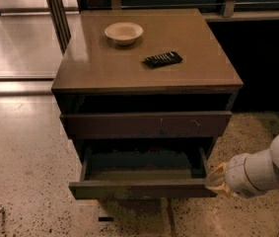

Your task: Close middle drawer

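The middle drawer (141,188) is a wide, shallow dark-brown drawer with a plain front. It stands pulled out of the brown cabinet (129,68), and its dark inside (144,163) shows. Above it is another drawer front (146,125), pushed in, with small pale marks. My gripper (216,180), with tan tips on a white arm (264,169), comes in from the right. It sits at the right end of the open drawer's front, at or just beside the corner.
A cream bowl (123,32) and a black remote (162,59) lie on the cabinet top. Speckled floor (25,172) surrounds the cabinet. A dark metal post (57,11) stands at the back left, and a dark wall lies to the right.
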